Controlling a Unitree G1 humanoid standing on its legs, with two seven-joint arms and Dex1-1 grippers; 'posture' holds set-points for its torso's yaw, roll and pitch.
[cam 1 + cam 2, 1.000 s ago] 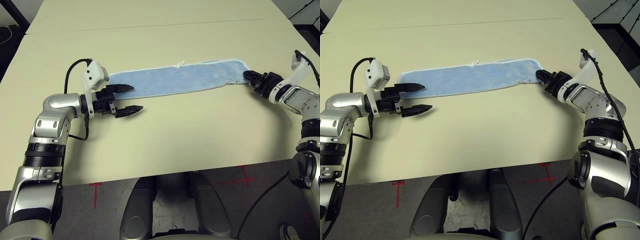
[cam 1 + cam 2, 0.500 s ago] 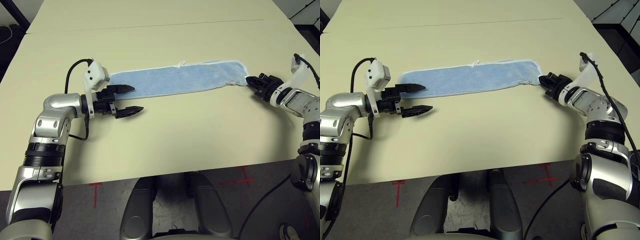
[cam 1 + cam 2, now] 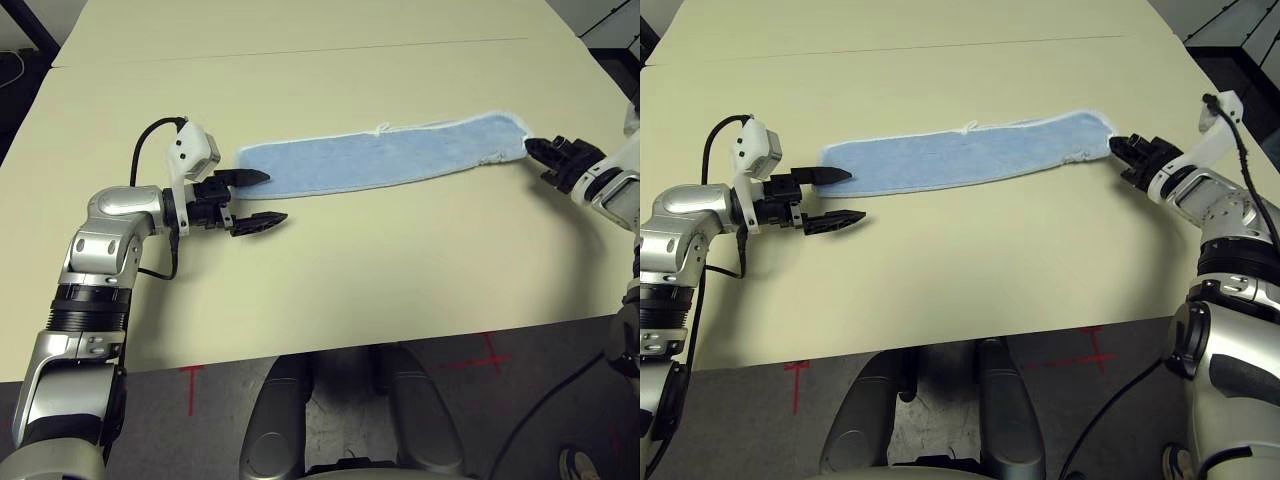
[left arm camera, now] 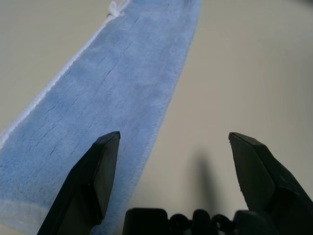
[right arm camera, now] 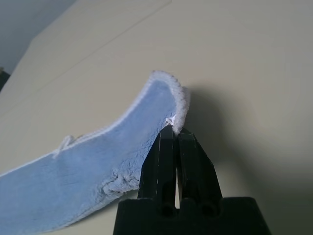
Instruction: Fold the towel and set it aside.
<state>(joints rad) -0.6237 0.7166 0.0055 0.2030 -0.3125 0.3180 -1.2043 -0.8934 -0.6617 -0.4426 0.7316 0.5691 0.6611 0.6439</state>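
While R gripper (image 3: 537,152) is pinching the towel (image 3: 385,156) by its end, fold step is just starting.
Towel is lying as a long strip across the table (image 3: 380,270), running from about 9 o'clock to 3 o'clock, its 3 o'clock end curling up slightly where R fingers (image 5: 188,156) are clamping together on the white-stitched corner. L gripper (image 3: 257,198) is hovering at the 9 o'clock end w/ fingers wide apart, one finger (image 4: 95,178) over the cloth, the other over bare table, gripping nothing yet. Judging by this: strip is being tensioned/positioned prior to folding end over end. Next move prob. needs L to be closing on its end as an anchor, or R to be carrying its corner toward 9 o'clock w/o letting it slip.
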